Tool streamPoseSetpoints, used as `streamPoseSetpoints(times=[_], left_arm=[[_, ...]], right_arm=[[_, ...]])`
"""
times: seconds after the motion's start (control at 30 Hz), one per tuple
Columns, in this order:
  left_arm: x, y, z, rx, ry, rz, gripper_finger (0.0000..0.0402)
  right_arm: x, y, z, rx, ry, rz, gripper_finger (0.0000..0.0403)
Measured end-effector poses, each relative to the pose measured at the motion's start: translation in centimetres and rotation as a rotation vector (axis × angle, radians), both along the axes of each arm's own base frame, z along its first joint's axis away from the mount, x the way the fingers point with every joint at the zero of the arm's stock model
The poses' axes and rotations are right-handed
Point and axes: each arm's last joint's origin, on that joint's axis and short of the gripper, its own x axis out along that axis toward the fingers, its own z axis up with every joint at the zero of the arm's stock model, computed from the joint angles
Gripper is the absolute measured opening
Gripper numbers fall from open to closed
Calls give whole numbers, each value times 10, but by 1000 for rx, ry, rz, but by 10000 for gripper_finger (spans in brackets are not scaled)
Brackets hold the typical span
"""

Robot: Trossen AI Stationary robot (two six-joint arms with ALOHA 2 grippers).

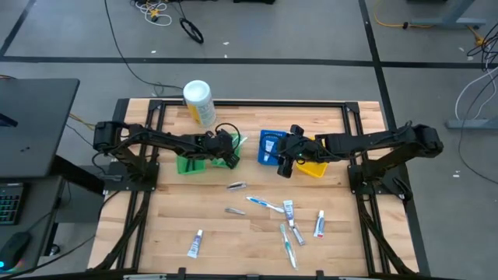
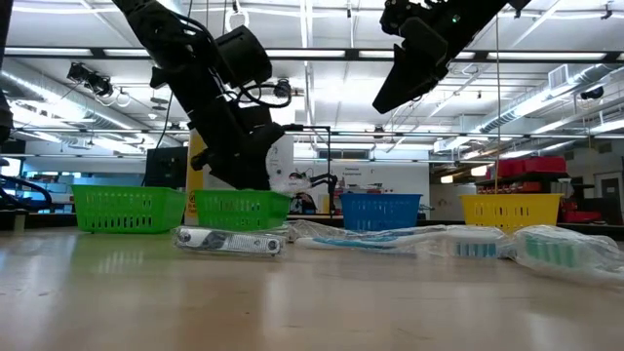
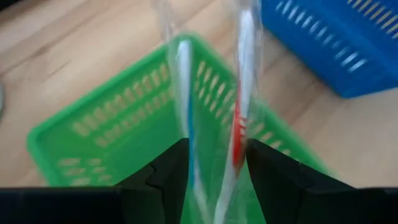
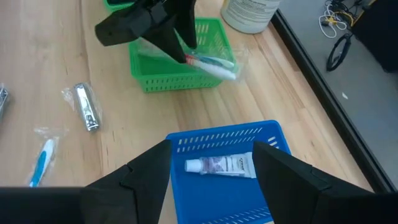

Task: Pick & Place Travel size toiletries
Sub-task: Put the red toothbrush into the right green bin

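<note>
My left gripper [image 3: 216, 149] is shut on a clear packet [image 4: 214, 64] that holds a blue-and-white toothbrush [image 3: 185, 93] and a red one [image 3: 241, 112]. It hangs over a green bin [image 3: 106, 124], also in the high view [image 1: 226, 153]. My right gripper [image 4: 211, 152] is open and empty. It hovers over the blue bin [image 4: 217, 138], where a white tube [image 4: 221, 165] lies on the floor. More toothbrushes, tubes and silvery pieces lie on the table's near half [image 1: 268, 206]. My left gripper pinches the clear packet between its two fingers [image 3: 168, 168], by the end nearest the wrist [image 3: 214, 162]. It comes slanting down from the table's left, with the fingers lying along the brushes. The packet sticks out past the fingertips over the green bin [image 4: 174, 81]; whether it touches the bin I cannot tell.
A second green bin [image 1: 187, 165] stands left of the first, and a yellow bin [image 1: 315, 167] stands right of the blue one. The white-and-yellow canister [image 1: 198, 101] stands at the far edge. A silvery piece [image 4: 86, 107] and a wrapped toothbrush [image 4: 42, 160] lie nearby.
</note>
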Motion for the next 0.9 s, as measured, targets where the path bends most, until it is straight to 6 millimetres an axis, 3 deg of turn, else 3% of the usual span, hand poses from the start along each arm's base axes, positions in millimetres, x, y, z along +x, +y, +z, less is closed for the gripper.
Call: streamPoseSetpoints(times=[0.57,0.9], left_arm=[[-1,2,1,-83,-102,200,108],[-1,1,0,-68,-66,128,157]], right_arm=[[0,0,0,0,0,0,236],[0,0,0,0,0,0,236]])
